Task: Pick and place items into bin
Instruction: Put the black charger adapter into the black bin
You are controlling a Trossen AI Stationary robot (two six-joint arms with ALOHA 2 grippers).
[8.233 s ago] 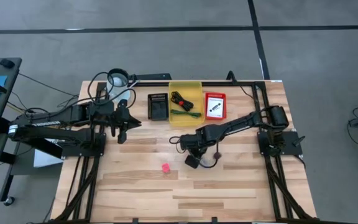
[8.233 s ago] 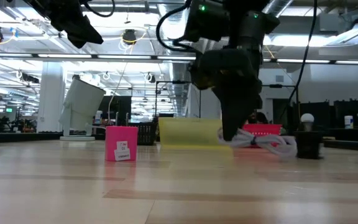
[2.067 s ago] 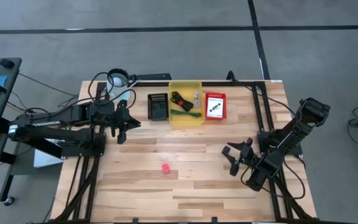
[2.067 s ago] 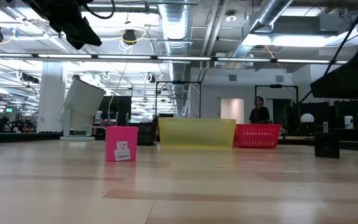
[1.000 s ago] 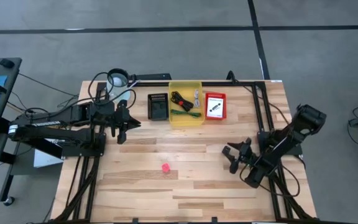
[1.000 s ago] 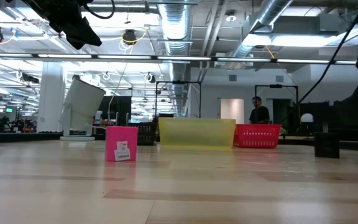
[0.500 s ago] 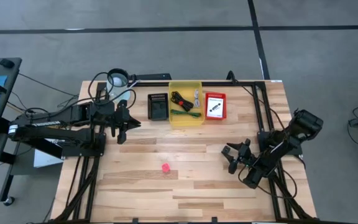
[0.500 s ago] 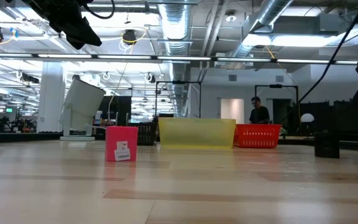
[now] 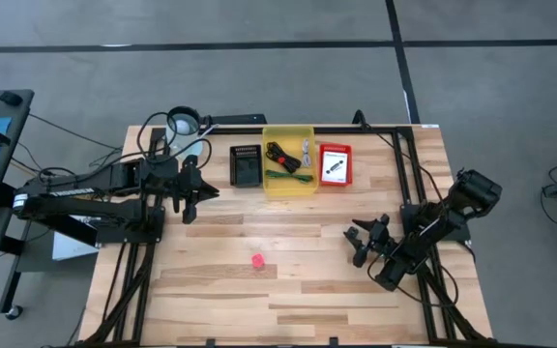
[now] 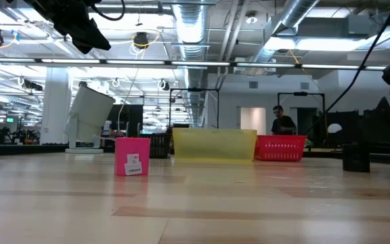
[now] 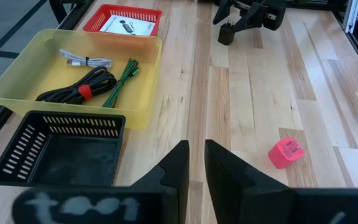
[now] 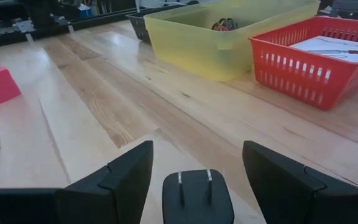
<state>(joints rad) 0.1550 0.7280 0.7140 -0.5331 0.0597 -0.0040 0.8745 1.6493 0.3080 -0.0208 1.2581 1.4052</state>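
The right gripper [image 9: 363,244], jaws spread, is now holding still around the black plug [image 12: 197,198], its cable binned

Four views: overhead, table-level, two wrist cameras.
All share the translucent yellow plastic bin [image 9: 288,160] [image 10: 214,145] [image 11: 73,81] [image 12: 229,34], top centre overhead.

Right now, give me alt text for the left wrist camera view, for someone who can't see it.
A yellow bin on a wooden table holds a black coiled cable, a green cable bundle and a white cable. An empty black basket sits beside it, a pink plug cube lies loose, and the left tool hovers nearly shut.
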